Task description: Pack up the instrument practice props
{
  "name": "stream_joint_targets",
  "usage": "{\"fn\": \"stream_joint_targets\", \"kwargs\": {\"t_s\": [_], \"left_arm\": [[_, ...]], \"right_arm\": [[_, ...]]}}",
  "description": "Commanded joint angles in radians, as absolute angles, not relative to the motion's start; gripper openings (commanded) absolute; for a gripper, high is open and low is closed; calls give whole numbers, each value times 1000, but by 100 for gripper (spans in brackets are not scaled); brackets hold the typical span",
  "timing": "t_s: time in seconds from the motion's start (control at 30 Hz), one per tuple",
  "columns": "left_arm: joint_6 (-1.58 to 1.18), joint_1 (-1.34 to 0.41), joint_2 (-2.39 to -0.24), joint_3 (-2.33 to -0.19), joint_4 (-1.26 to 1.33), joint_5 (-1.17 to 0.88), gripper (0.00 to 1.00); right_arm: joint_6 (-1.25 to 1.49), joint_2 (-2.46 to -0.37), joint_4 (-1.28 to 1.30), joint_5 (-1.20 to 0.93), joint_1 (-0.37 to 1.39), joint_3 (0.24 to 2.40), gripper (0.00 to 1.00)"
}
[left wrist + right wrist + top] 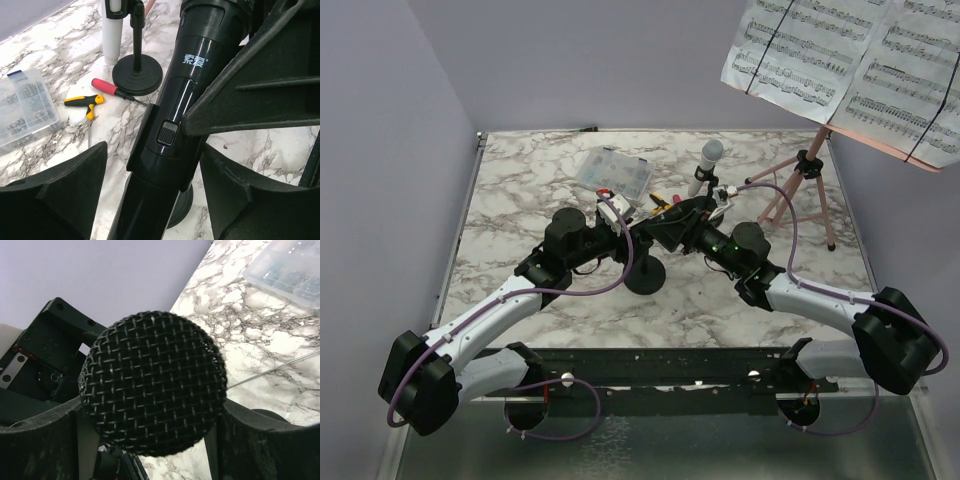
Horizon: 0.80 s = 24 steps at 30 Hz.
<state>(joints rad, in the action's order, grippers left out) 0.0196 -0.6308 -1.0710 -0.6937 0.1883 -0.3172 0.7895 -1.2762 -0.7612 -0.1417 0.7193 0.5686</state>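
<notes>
Lavender walls (620, 60) close in a marbled table (520, 200), and both my arms meet over its middle. The black mic (185, 90) sits there in the clip of its holder (645, 277). It leans, its long axis running up from the clip toward my right arm, mesh head uppermost.

My left pincer (152, 155) straddles the body at the switch. Its jaws are apart, one on each side, and the line between them lies square across that axis. A sliver of table shows between one jaw and the clip, so nothing is clamped yet.

My right pincer (150, 410) has the mesh head between its jaws, each against or just beside the mesh. I cannot tell whether it presses or merely brackets.

Both pincers are at the mic, left low on the body, right at the head. I judge the coming move turns on the left closing across the barrel, then drawing it out of the clip along the axis rather than sideways.

Beyond, the white mic (705, 165) stands upright, with two screwdrivers (107, 88) and a clear box (25, 110) near it. The pink tripod (810, 180) carries sheet music (840, 60) at the far right.
</notes>
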Motion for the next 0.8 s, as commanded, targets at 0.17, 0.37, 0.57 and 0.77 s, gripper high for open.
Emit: {"fn": "stream_joint_targets", "kwargs": {"t_s": [0.17,0.37,0.57,0.77], "left_arm": [[-35,-646,-1070,-682,224,-314,74],[-43,-647,-1066,-670,226,-307,73],[-58,-650,-1065,-659,232,-305,73],[-64,-653,-1064,-661,239,-297,73]], "right_arm": [[795,-1323,-926,-163,723,552,63],[797,-1321,-972,-117,723,544,61],[793,-1321,-960,-89,723,559,56],[798,-1351,-986,-110,723,563,47]]}}
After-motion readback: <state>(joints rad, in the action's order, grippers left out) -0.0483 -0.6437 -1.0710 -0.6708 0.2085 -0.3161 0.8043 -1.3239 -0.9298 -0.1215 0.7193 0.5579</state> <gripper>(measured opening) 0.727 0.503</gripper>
